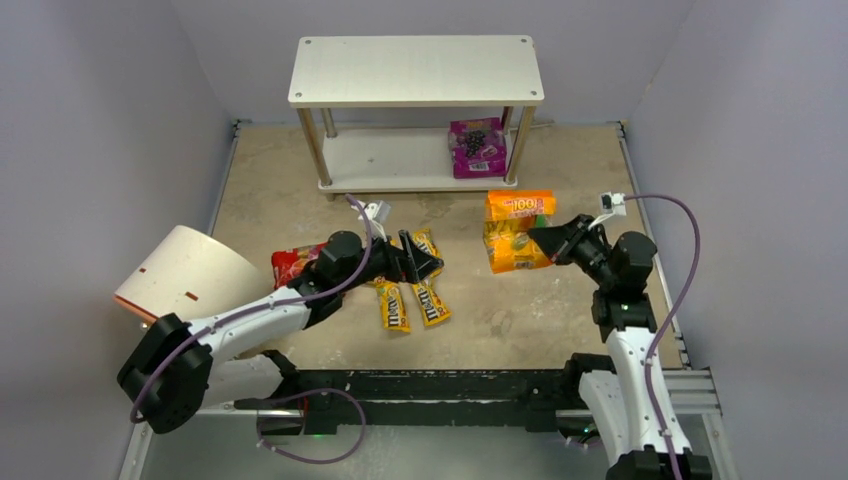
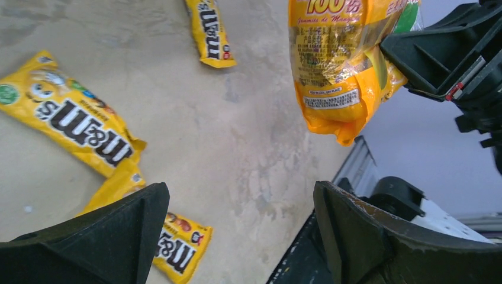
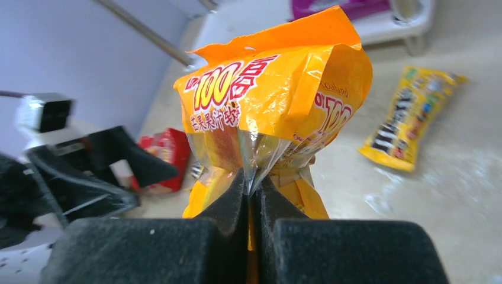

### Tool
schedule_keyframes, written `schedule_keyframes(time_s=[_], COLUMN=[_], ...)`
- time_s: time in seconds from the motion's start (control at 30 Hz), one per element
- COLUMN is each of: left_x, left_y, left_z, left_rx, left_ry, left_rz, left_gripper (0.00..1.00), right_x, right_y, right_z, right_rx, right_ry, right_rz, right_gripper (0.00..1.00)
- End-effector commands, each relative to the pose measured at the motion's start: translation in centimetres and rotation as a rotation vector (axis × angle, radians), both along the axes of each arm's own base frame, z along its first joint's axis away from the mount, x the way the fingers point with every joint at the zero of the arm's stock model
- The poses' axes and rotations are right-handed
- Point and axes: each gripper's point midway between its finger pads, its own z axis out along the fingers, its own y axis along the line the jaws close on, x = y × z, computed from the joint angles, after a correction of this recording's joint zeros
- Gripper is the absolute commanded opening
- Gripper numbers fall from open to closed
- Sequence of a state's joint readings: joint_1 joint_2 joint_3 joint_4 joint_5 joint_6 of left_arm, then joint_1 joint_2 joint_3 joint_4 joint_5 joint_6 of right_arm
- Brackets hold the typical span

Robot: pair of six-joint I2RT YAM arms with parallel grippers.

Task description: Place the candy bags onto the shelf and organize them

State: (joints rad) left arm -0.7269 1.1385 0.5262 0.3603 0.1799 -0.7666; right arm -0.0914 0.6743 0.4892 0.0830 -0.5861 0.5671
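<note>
Right end effector [image 3: 253, 184] clamps shut on a fold of the orange bag [image 3: 272, 100], in front of the shelf [image 1: 415, 75], likely to carry it there; left end effector [image 2: 237, 231] hangs open over yellow packets [image 2: 77, 127]

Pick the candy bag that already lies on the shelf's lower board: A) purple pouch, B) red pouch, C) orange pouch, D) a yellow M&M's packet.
A: the purple pouch lies on the shelf, at the right end of its lower board, while the right gripper pinches the orange pouch out in front.
</note>
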Motion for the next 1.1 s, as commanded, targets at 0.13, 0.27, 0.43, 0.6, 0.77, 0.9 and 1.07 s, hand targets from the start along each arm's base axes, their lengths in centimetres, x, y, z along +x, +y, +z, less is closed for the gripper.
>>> schedule_keyframes(time_s=[0.13, 0.27, 0.43, 0.6, 0.77, 0.9, 1.07], left_x=[-0.6, -0.8, 1.0, 0.6, 0.5, 0.5, 0.4], left_y=[-4.5, -5.7, -4.0, -4.0, -3.4, -1.9, 1.6], left_z=[6.6, 8.3, 7.6, 8.2, 8.2, 9.0, 10.9], left_rx=[-0.284, -0.328, -0.336, -0.346, -0.357, -0.326, -0.317], left_ry=[-0.043, -0.071, -0.087, -0.133, -0.134, -0.166, -0.217], left_rz=[-0.097, -0.055, 0.157, 0.171, 0.187, 0.232, 0.33], left_gripper=[0.98, 0.98, 1.0, 1.0, 1.0, 1.0, 1.0], right_x=[-0.9, 0.3, 2.0, 3.4, 3.9, 4.4, 3.4], right_y=[4.7, 6.0, 6.8, 8.1, 9.2, 7.2, 3.6], right_z=[11.2, 11.7, 10.3, 10.8, 10.7, 12.1, 16.9], right_rx=[0.228, 0.351, 0.572, 0.59, 0.56, 0.499, 0.466], right_ry=[-0.326, -0.23, -0.012, 0.046, 0.057, 0.001, -0.141], right_rz=[0.09, -0.003, -0.142, -0.204, -0.212, -0.312, -0.426], right_gripper=[0.0, 0.0, 0.0, 0.0, 0.0, 0.0, 0.0])
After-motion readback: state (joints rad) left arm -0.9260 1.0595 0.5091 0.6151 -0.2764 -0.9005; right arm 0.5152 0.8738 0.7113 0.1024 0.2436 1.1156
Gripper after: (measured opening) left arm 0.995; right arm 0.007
